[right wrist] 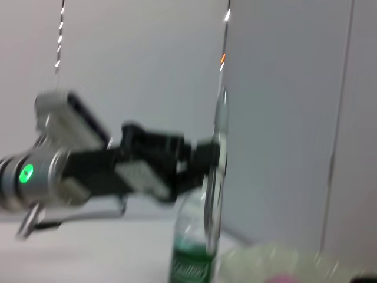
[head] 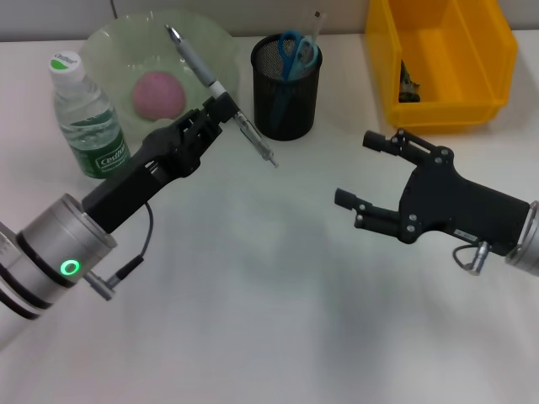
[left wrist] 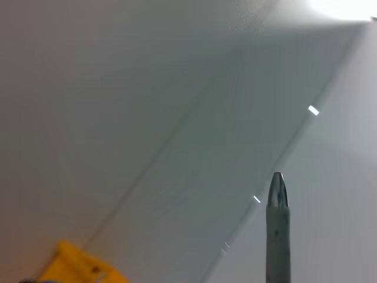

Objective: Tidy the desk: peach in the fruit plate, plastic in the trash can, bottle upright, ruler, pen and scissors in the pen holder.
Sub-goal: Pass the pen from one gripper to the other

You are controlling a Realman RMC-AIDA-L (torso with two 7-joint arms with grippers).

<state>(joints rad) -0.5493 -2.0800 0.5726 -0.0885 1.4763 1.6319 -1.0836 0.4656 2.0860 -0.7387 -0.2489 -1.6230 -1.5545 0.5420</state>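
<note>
L pincer (head: 221, 108) grips pen (head: 202, 71); R pincer (head: 369, 172) open

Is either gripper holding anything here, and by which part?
The left gripper holds the pen around its middle. The right gripper is open and holds nothing.

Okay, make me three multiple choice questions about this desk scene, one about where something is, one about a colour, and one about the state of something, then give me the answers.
1. Where is the peach?
A. In the fruit plate
B. In the yellow bin
C. In the pen holder

2. What colour are the scissors' handles?
A. Red
B. Blue
C. White

3. What is the left claw doing?
A. Hanging open and empty
B. Shut on the pen
C. Shut on the bottle

Answers:
1 A, the peach lies in the fruit plate.
2 B, the scissors show blue loops above the pen holder.
3 B, the left claw grips the pen above the desk, the bottle standing apart.
</note>
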